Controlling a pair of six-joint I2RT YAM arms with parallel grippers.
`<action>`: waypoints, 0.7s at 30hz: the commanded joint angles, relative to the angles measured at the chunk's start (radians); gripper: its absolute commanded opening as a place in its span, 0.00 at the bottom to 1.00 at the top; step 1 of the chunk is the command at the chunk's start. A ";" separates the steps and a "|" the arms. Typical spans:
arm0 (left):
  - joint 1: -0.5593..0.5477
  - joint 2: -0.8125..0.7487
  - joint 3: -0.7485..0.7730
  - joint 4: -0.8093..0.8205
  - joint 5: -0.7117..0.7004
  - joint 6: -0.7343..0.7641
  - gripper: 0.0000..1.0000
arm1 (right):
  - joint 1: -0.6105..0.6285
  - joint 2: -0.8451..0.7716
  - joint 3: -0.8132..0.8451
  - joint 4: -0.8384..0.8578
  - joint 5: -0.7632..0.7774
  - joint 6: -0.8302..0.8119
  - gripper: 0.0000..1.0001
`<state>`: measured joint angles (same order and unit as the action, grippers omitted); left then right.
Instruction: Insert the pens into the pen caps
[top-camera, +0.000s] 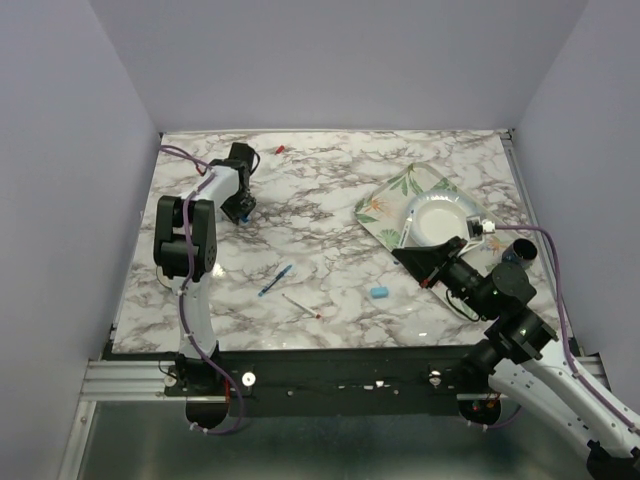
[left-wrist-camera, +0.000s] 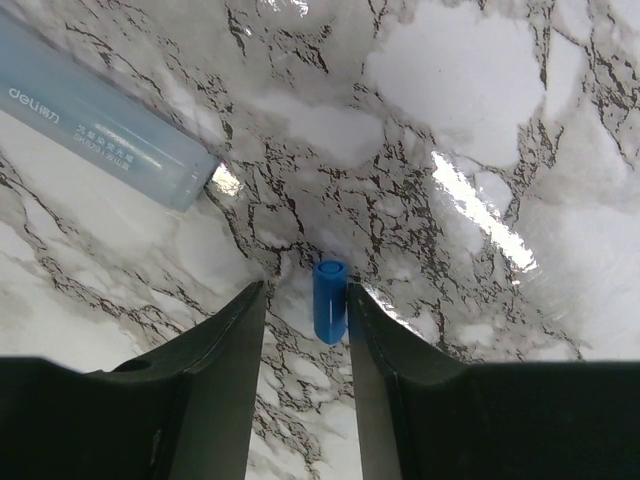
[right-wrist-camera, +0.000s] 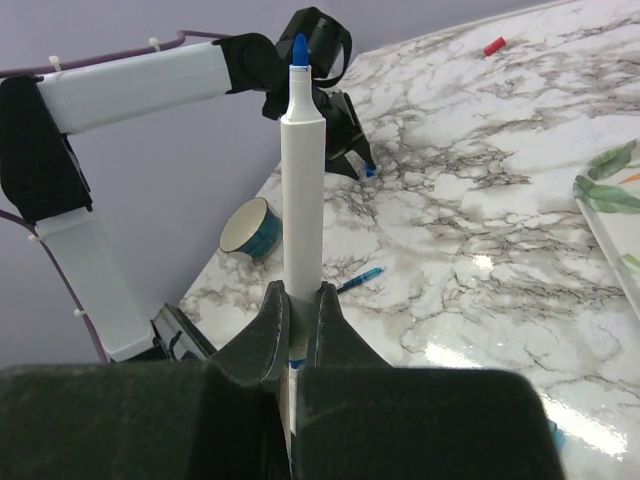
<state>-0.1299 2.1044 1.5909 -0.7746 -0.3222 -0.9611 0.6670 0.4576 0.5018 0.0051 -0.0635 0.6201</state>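
From above, a marble counter (top-camera: 330, 190) sits between pale lavender walls. Two pens lie loose near its middle. The blue pen (top-camera: 275, 281) runs near-left to far-right, and the red-ended pen (top-camera: 302, 307) runs far-left to near-right. I count two caps here: a blue cap at my left jaws and a red cap (top-camera: 281, 149) at the far edge.

At my left wrist, my left jaws stand open with one blue cap (left-wrist-camera: 330, 300) lying lengthwise between them.

At my right wrist, my right jaws are clamped on one white pen (right-wrist-camera: 300, 200), its blue tip pointing straight out from them.
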 joint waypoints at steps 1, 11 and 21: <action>0.007 0.051 -0.040 0.029 0.043 0.004 0.38 | 0.005 -0.013 -0.009 -0.002 0.033 -0.013 0.01; 0.007 -0.012 -0.114 0.040 0.107 0.036 0.00 | 0.005 0.001 0.004 -0.050 0.034 -0.007 0.01; -0.120 -0.322 -0.198 0.173 0.296 0.240 0.00 | 0.005 0.182 0.006 0.114 -0.307 0.003 0.01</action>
<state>-0.1493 1.9545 1.4105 -0.6800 -0.1772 -0.8581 0.6678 0.5537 0.5018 0.0051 -0.1505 0.6189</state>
